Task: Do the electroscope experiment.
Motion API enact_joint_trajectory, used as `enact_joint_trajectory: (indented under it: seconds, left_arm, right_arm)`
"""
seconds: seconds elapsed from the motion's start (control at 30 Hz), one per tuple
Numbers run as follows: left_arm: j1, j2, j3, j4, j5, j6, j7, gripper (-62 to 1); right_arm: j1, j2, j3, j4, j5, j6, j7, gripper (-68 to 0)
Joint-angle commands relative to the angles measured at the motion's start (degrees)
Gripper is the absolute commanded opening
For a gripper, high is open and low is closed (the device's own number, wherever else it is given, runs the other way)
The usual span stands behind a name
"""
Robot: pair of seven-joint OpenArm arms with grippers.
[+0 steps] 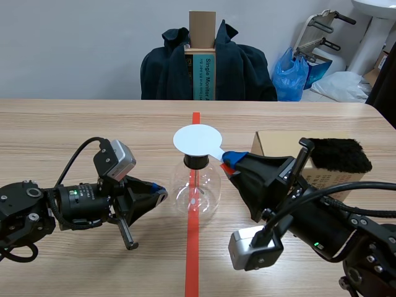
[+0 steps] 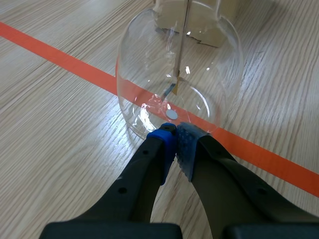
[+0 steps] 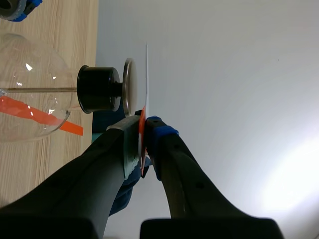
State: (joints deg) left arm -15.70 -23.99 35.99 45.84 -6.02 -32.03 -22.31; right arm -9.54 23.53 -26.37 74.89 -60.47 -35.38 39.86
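Pale wooden tabletop [image 1: 74,130] carries your electroscope [image 1: 195,185] on the tape line: clear round flask, black stopper, metal plate, thin rod inside. Your right gripper [image 1: 229,162] is clamped on the orange handle of a white disc [image 1: 197,139] lying over that plate. Your left gripper [image 2: 175,134] is closed on nothing, tips at the flask's lower wall. Behind the right arm: cardboard box [image 1: 272,143] topped with black fur [image 1: 340,154].

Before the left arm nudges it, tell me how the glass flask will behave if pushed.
The glass flask looks thin-walled, so probably fragile. Its round bulb carries a black stopper and metal disc on top, so it may rock or tip rather than slide. The smooth glass would likely slip against the shut left gripper.
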Motion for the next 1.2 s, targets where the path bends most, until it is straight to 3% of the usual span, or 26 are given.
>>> enact_joint_trajectory:
  seconds: [0.0, 0.33, 0.9, 1.17]
  left_arm:
    - [-0.02, -0.02, -0.66, 0.92, -0.50, -0.26, -0.57, -58.2]
    - [-0.02, -0.02, -0.66, 0.92, -0.50, -0.26, -0.57, -58.2]
    - [0.00, -0.04, -0.66, 0.92, -0.50, -0.26, -0.57, -58.2]
    - [0.00, -0.04, -0.66, 0.92, -0.50, -0.26, -0.57, -58.2]
  right_arm:
    - [0.94, 0.74, 0.57, 0.98, 0.42, -0.61, 0.20, -66.9]
    - [0.94, 0.72, 0.57, 0.98, 0.42, -0.61, -3.23, -66.9]
    - [0.94, 0.74, 0.59, 0.98, 0.44, -0.61, -20.28, -66.9]
    - [0.94, 0.74, 0.59, 0.98, 0.44, -0.61, -25.05, -66.9]
